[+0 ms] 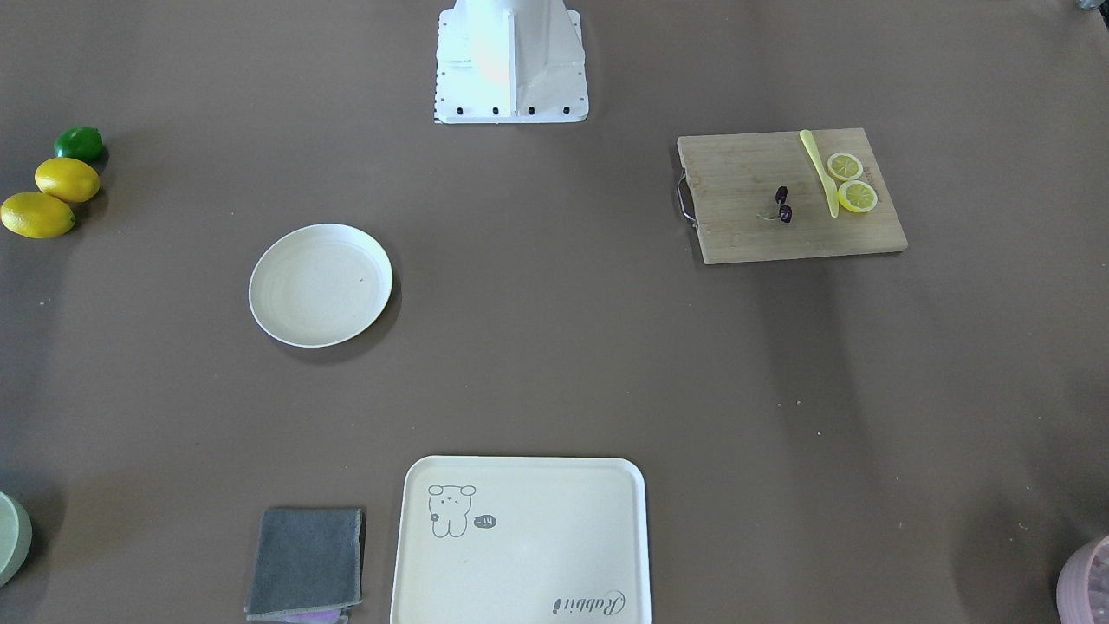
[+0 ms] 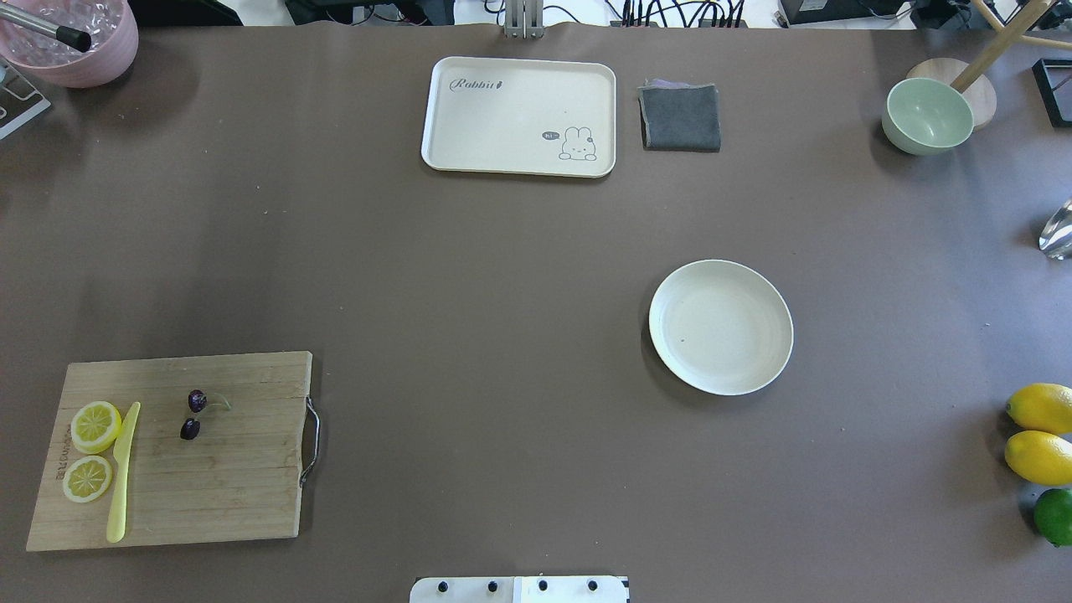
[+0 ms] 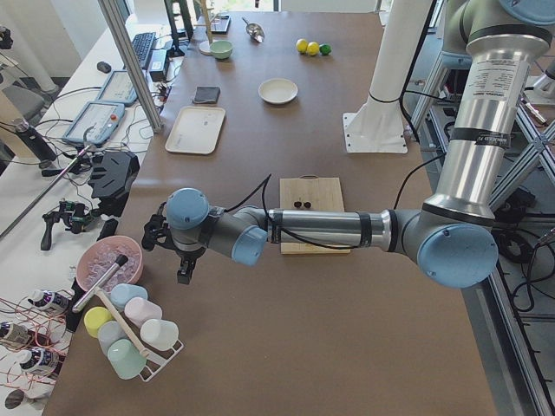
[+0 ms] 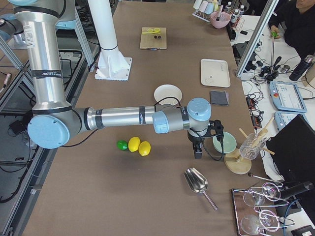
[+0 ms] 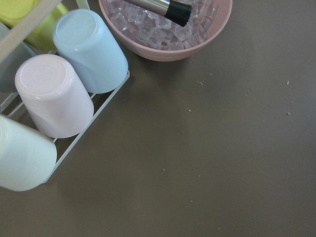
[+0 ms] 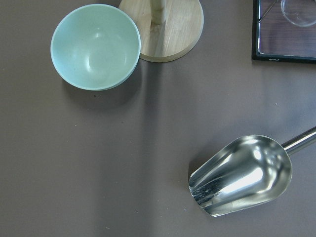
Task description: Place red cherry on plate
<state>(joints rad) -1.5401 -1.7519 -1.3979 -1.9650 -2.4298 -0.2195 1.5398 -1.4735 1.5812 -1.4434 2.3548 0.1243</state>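
On a rectangular bamboo cutting board (image 2: 218, 486) at the near left of the brown worktop (image 2: 502, 335), the tiny pair of dark maroon cherries (image 2: 190, 429) on thin green stems is seen lying. It is just right of a pale yellow plastic knife (image 2: 122, 473) and two round lemon slices (image 2: 95, 426). The round cream-white plate (image 2: 720, 327) is set on the right half of the worktop, well apart from the board.

The left gripper (image 3: 185, 273) is held high over the far left end of the worktop, beside a pink bowl of ice cubes (image 5: 168, 29) and a wire rack of pastel cups (image 5: 54, 101). The right gripper (image 4: 197, 151) is held over the far right end, near a mint-green bowl (image 6: 94, 47) and a polished steel scoop (image 6: 242, 175). Both grippers are caught only in the side views, so whether they are wide or narrow cannot be told.

A cream rectangular tray (image 2: 519, 117) and a folded grey cloth (image 2: 680, 117) are laid side by side at the far edge.
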